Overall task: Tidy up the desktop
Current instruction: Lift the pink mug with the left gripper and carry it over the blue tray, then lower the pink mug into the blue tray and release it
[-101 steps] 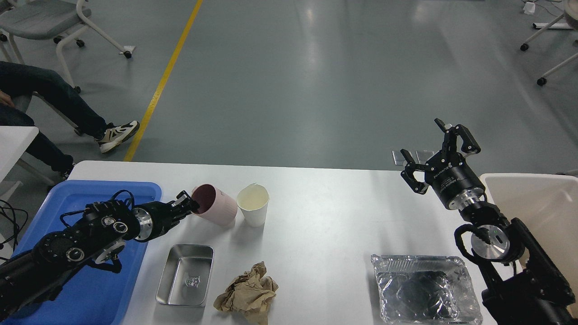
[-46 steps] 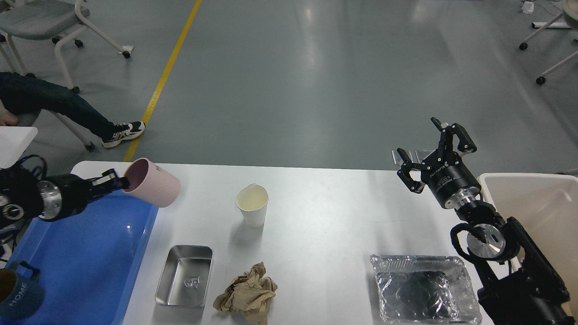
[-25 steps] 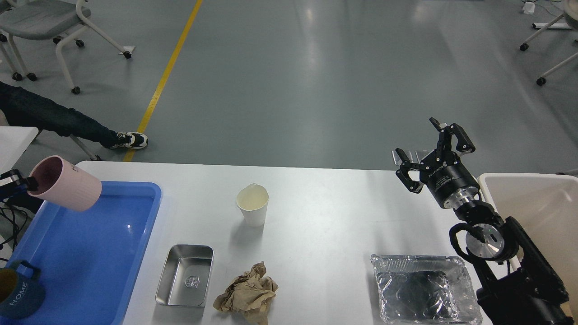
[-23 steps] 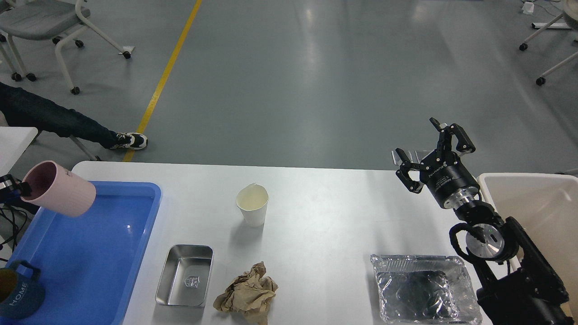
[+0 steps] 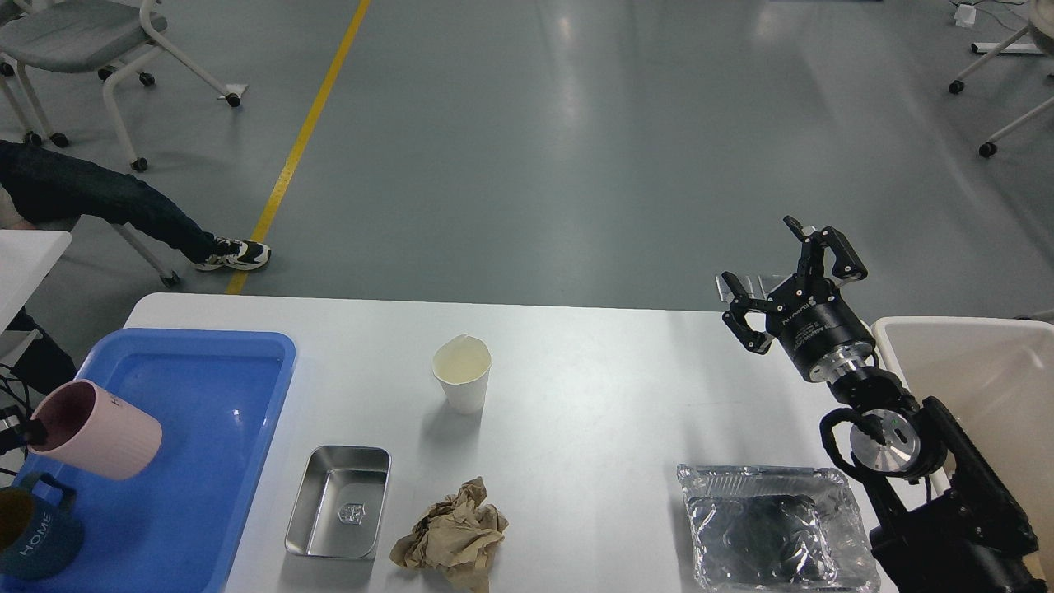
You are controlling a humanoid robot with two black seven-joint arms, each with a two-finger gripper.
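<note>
The white desktop (image 5: 617, 387) holds a white paper cup (image 5: 463, 372), a small steel tin (image 5: 339, 501), a crumpled brown paper (image 5: 451, 535) and a clear foil container (image 5: 774, 527). My left gripper (image 5: 18, 431) shows only at the left edge. It is shut on the rim of a pink cup (image 5: 103, 443), which hangs tilted over the near left part of the blue tray (image 5: 214, 395). A dark blue "HOME" mug (image 5: 33, 535) stands in the tray's near left corner. My right gripper (image 5: 782, 268) is open and empty, raised above the desktop's far right edge.
A white bin (image 5: 980, 387) stands right of the desktop, beside my right arm. A small separate white table corner (image 5: 29, 255) sits at far left. A seated person's legs (image 5: 123, 206) and chairs are on the floor beyond.
My left gripper carried the pink cup from beside the paper cup leftward over the blue tray, then nearer, close to the blue mug. The right gripper has barely moved.
</note>
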